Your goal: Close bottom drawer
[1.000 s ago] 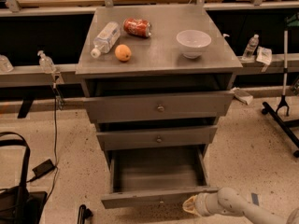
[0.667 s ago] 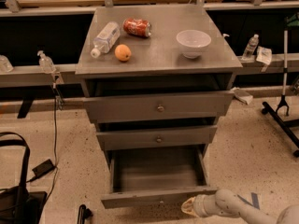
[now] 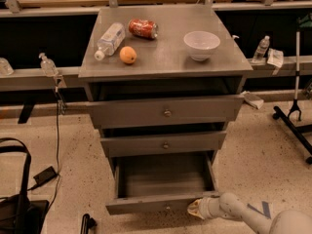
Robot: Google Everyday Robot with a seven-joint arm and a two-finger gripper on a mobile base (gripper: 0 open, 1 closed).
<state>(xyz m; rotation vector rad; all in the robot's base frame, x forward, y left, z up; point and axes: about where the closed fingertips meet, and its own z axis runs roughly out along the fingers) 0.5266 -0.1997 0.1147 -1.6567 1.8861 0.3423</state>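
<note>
The bottom drawer (image 3: 146, 205) of the grey cabinet is pulled far out and looks empty inside. Its slim front panel has a small round knob (image 3: 167, 208) at centre. My gripper (image 3: 195, 209) reaches in from the bottom right. Its tip sits against the right end of the drawer front, at the corner. The middle drawer (image 3: 163, 144) and top drawer (image 3: 165, 112) stand slightly out above it.
On the cabinet top (image 3: 165, 57) lie a plastic bottle (image 3: 109, 40), a red can (image 3: 143, 28), an orange (image 3: 127, 55) and a white bowl (image 3: 201, 45). A black bag (image 3: 17, 208) and cable are on the floor at left. A black stand (image 3: 294, 112) is at right.
My gripper and arm have shifted slightly left along the drawer front's right end. The drawer stays pulled out about as far as before.
</note>
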